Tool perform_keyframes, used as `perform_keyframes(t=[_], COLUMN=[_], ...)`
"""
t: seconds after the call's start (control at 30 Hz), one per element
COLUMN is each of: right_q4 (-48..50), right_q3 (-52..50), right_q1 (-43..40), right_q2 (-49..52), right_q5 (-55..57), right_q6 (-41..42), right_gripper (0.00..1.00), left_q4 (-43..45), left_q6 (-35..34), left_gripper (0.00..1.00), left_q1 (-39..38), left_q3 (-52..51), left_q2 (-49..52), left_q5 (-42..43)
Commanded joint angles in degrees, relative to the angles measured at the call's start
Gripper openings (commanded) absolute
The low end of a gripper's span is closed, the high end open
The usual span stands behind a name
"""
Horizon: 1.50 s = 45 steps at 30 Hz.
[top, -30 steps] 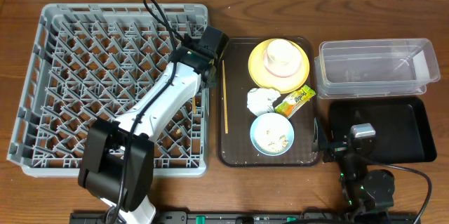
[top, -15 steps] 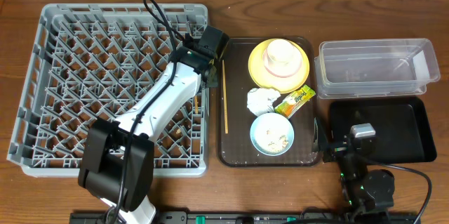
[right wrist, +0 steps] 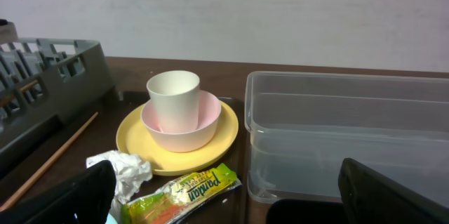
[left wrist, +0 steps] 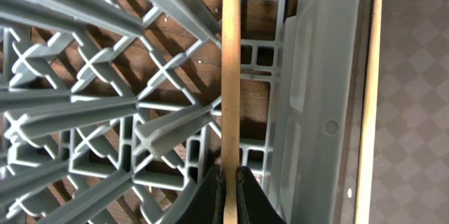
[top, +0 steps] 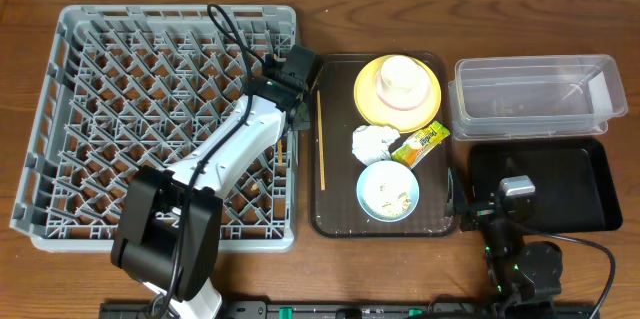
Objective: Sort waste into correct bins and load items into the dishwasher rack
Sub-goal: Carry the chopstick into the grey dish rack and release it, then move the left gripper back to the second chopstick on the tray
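Step in hand: we read it as loading chopsticks into the large square grey plastic dishwasher rack (top: 180, 11). We note the left gripper (left wrist: 231, 185) clenched on one thin wooden chopstick (left wrist: 231, 69), which runs lengthwise over the rack's grid, just inside its right wall. Whether it touches the pegs we cannot tell.

The second wooden chopstick (top: 320, 144) lies on the dark brown serving tray (top: 335, 221), just beside the rack. The right gripper (right wrist: 226, 199) hangs released, jaws wide and holding nothing, near the clear plastic rectangular tub (right wrist: 337, 119).

Our judgement: the next move calls for lowering the stick so it settles between peg rows, then letting go — a slim stick could drop through the open grid floor. The crumpled white paper napkin (top: 372, 142) and round yellow plate (top: 366, 101) are not yet sorted.
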Motion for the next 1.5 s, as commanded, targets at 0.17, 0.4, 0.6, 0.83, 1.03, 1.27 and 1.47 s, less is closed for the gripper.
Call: perform_keyframes(t=[0.17,0.4,0.6,0.83,1.03,1.27,1.47], right_q4=[-0.20,-0.20,-0.22,-0.22,-0.22,-0.22,-0.22], right_q3=[-0.07,-0.09,-0.09,-0.09,-0.09,-0.09,-0.09], right_q1=[-1.07,-1.07,-1.07,-1.07,-1.07,-1.07,-1.07], right_q2=[-0.07,-0.07,-0.07,-0.07,-0.07,-0.07,-0.07], right_q5=[-0.20,-0.22,-0.22,-0.20,-0.20,-0.20,-0.20], right_q6=[-0.22,-0.22,-0.22,-0.22,-0.22,-0.22,-0.22], right_gripper=[0.99,0.99,0.99,0.99,0.99,0.99,0.99], left_q4=[0.81,0.70,-0.39,-3.45,-5.51,-4.79,-1.49], left_q6=[3.23,3.80,0.24,-2.47,-2.62,-5.90,-5.90], left_gripper=[0.32,0.34,0.35,0.35,0.29,0.12,0.13], left_q1=[-0.22,-0.24,-0.24,-0.24,-0.70,-3.30,-7.28], left_q3=[-0.35,0.94,1.01,0.72,-1.31,-1.95,-2.01], left_q2=[0.11,-3.17,-12.37,-19.19,-16.68,-11.56,-8.74], left_q5=[-1.79,-2.19,-0.48,20.06,25.29,25.24,23.10])
